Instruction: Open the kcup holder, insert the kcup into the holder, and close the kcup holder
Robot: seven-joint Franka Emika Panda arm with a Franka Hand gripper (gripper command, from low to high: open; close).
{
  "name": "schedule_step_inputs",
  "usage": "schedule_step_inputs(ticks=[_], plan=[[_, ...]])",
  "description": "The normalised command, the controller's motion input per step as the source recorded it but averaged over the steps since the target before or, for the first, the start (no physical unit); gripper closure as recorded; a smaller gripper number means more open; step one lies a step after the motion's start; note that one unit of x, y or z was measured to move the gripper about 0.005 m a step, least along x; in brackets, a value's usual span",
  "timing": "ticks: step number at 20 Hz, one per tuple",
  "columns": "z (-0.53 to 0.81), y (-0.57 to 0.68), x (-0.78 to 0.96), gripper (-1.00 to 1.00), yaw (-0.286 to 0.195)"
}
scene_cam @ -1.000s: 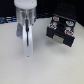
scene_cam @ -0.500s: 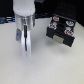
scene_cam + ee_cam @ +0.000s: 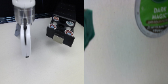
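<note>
Exterior view. The hand (image 3: 27, 54) is shown hanging from the white arm (image 3: 24, 11) over the pale counter (image 3: 50, 67), with its slim fingers (image 3: 26, 46) reaching down almost to the surface. The fingertips appear drawn close together, yet at this resolution it cannot be told whether they are apart, together or clamped on anything. The kcup holder (image 3: 61, 31), a dark boxy unit with stacked fronts and pale handle marks, is seen standing on the counter toward the exterior view's right, well apart from the hand. Its drawer appears pulled out, though the blur leaves this uncertain.

Compared with the frames taken a second and half a second earlier, the arm is seen in nearly the same place, with only a slight change in height. The kcup holder is unchanged in place and attitude.

Wrist view. The kcup (image 3: 154, 18) is seen from above as a round pod with a green lid bearing pale lettering and a whitish rim, resting on the pale counter and cut off by the picture's edge. A blurred dark green shape (image 3: 88, 31) is seen at the opposite edge; what it is cannot be told. In the exterior view the kcup cannot be made out.
</note>
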Motion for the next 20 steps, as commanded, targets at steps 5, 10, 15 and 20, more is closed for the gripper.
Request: schedule_step_inputs(ticks=[5,10,15,20], plan=[[0.0,0.07,-0.41,-1.0,0.0],[-0.14,-0.01,-0.23,-1.0,-0.075],[-0.32,-0.07,-0.06,-1.0,-0.172],[-0.35,-0.13,-0.01,-1.0,-0.178]])
